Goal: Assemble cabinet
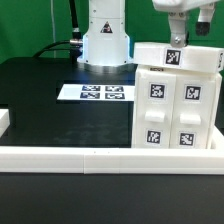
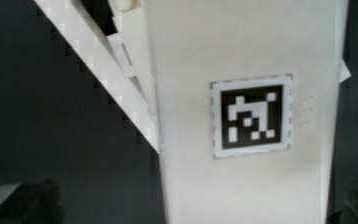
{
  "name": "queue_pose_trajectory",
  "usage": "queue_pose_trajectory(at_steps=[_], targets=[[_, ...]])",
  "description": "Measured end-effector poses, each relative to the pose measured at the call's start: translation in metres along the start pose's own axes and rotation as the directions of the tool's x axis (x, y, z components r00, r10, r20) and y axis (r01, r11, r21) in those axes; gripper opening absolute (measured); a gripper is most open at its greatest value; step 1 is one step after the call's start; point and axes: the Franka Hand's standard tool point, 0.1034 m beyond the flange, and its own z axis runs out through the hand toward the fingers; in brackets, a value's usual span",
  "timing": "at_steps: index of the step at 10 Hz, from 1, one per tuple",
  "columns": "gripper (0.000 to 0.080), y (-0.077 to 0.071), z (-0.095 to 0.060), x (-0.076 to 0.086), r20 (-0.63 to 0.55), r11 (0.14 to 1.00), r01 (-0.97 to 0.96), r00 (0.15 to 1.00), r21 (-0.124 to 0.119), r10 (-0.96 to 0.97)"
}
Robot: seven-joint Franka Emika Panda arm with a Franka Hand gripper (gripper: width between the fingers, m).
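Exterior view: the cabinet (image 1: 180, 100), a large white box bearing several black-and-white square tags on its front panels, stands on the black table (image 1: 50, 95) at the exterior view's right, against the long low white rail (image 1: 90, 154) that runs along the table's near edge. The marker board (image 1: 97, 93) lies flat beside the cabinet, toward the exterior view's left. The gripper (image 1: 177, 30) hangs just above the cabinet's top panel, jaws spread wide, nothing held. The white arm base (image 1: 105, 35) stands behind the marker board. Wrist view: the white cabinet top with one square tag (image 2: 250, 118) runs down the middle of the frame; dark table behind.
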Motion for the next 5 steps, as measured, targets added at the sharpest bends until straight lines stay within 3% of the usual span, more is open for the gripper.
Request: queue_pose_trajectory(at_steps=[2, 3, 5], targets=[[0.0797, 0.000, 0.001, 0.000, 0.001, 1.000, -0.002, 1.000, 0.001, 0.002], [0.0797, -0.003, 0.005, 0.002, -0.011, 1.000, -0.005, 1.000, -0.012, 0.005], [0.0797, -0.014, 0.012, 0.004, -0.015, 1.000, -0.008, 1.000, -0.011, 0.007]])
